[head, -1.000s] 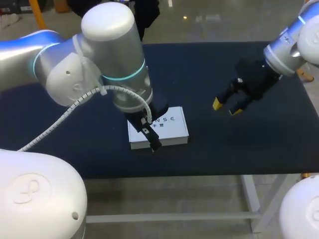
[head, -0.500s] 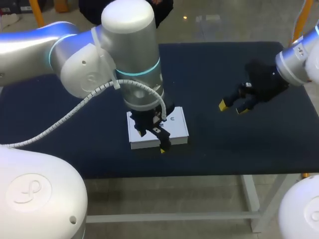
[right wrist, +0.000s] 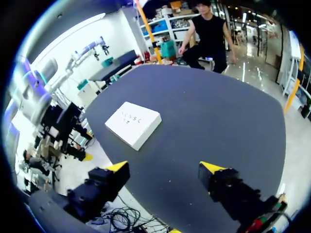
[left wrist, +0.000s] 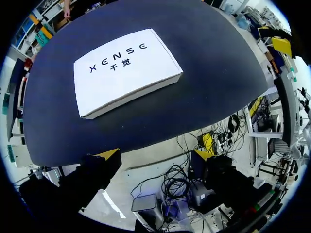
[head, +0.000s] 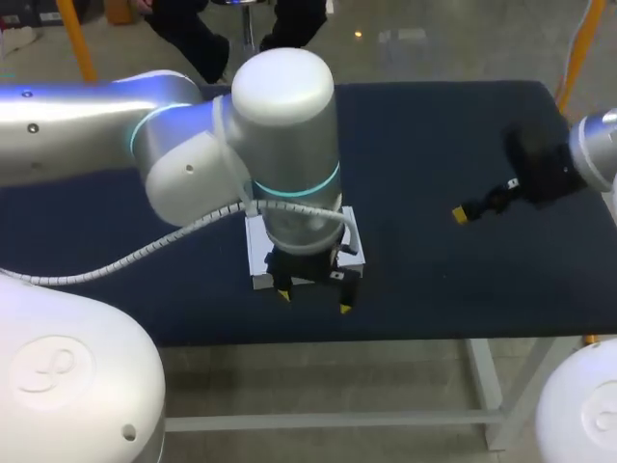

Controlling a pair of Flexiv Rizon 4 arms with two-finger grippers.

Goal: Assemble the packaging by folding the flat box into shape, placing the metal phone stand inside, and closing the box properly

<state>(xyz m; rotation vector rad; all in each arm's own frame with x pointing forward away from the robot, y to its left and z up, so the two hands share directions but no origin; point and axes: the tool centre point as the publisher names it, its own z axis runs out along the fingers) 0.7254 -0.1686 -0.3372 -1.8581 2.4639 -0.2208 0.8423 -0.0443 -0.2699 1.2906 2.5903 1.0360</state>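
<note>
Now left hand (left wrist: 154, 155) off closed box (left wrist: 124, 73), drawn back toward counter (left wrist: 209, 73) near edge, fingers wide, empty. Right hand (right wrist: 164, 167) withdrawn rightward, wide, empty. Packaging likely finished.

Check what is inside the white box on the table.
Nothing shows: the white box lies closed on the dark table, so any contents are hidden.

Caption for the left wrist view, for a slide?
Left gripper open above the dark table, closed white box lying flat ahead of it.
</note>
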